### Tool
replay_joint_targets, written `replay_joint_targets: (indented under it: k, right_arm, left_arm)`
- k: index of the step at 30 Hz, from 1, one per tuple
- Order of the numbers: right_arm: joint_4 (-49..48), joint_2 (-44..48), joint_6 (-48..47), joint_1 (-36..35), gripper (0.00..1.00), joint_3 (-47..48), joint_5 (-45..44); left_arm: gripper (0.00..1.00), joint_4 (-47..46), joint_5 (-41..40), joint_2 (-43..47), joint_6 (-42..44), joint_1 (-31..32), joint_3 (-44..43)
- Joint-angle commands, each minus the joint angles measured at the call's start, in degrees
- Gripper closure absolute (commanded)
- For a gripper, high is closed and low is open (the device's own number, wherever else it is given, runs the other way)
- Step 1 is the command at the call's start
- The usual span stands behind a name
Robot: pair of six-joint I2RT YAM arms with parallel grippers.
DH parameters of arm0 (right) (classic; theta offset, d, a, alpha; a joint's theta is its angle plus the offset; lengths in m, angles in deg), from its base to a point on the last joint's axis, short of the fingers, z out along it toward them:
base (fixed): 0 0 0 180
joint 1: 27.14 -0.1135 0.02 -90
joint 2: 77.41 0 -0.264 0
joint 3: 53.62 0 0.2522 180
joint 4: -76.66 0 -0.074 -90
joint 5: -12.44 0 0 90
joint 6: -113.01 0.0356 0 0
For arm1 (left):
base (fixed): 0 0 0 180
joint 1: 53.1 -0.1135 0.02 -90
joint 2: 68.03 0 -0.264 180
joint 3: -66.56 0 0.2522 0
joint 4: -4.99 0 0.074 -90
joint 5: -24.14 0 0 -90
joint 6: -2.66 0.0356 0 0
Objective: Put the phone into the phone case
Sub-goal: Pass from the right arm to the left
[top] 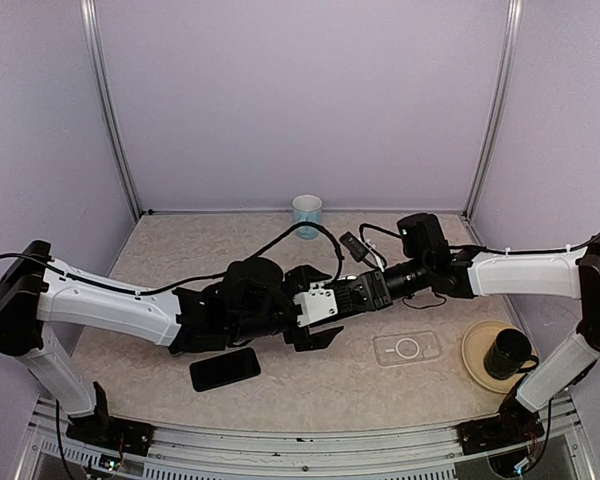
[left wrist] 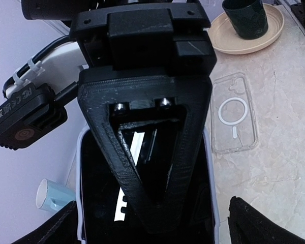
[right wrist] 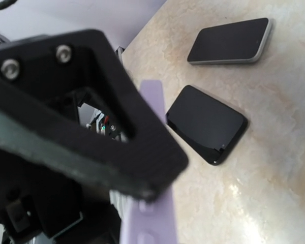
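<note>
We've got a pale blue cup (top: pixel 307 213) standing upright at the far edge of the marbled beige desk (top: pixel 380 395), close to the back wall. Over on the near right sits a tan plate (top: pixel 473 345) with a dark green mug (top: pixel 507 352) upright on it, handle out to the right.

Two phones (right wrist: pixel 229 40) on table (top: pixel 310 400), one clear case (top: pixel 407 348), two cups (top: pixel 307 212), one plate (top: pixel 475 362).
</note>
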Motion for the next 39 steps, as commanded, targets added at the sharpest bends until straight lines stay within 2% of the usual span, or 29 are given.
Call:
replay_joint_targets:
  k: [1, 6, 7, 10, 12, 15, 16, 17, 22, 27, 39]
  right_arm:
    - [-3.6, -0.1, -0.2, -0.6, 1.0, 2.7, 2.5]
    - [-3.8, -0.1, -0.2, -0.6, 1.0, 2.7, 2.8]
    - [-3.8, -0.1, -0.1, -0.7, 1.0, 2.7, 2.8]
    - [-3.8, -0.1, 0.0, -0.7, 1.0, 2.8, 2.8]
    - [-3.9, -0.2, 0.1, -0.7, 1.0, 2.9, 3.0]
    - [-3.9, -0.1, 0.2, -0.6, 1.0, 3.1, 3.2]
    - [-3.8, -0.1, 0.2, -0.7, 1.0, 3.3, 3.2]
    - [-3.7, 0.0, 0.1, -0.7, 1.0, 3.3, 3.2]
    - [-2.9, 0.1, -0.4, -0.6, 1.0, 3.8, 3.1]
    - [-2.3, 0.4, -0.6, -0.7, 1.0, 4.1, 3.1]
    - [-1.7, 1.2, -0.5, -0.5, 1.0, 5.1, 3.6]
  left_arm:
    - [0.1, 1.3, 1.0, -1.2, -1.0, -0.4, -2.8]
    - [0.36, 2.4, 2.2, -1.4, -1.6, -0.9, -3.4]
    - [0.39, 2.8, 2.4, -1.3, -1.7, -1.0, -3.5]
    - [0.4, 3.5, 2.5, -1.1, -1.8, -1.1, -3.5]
    - [0.37, 3.8, 2.1, -0.9, -2.0, -1.0, -3.4]
    - [0.15, 3.9, 0.7, -0.7, -2.3, -1.0, -3.2]
    - [0.05, 3.9, 0.4, -0.5, -2.4, -1.0, -3.0]
    - [0.02, 3.9, 0.0, -0.3, -2.4, -1.0, -2.9]
    - [0.01, 3.3, -1.9, 0.9, -3.0, -1.2, -2.0]
    - [0.01, 5.8, -0.4, 2.3, -3.5, -1.2, -1.5]
    - [0.02, 9.7, -4.8, 3.0, -3.6, -0.7, -1.7]
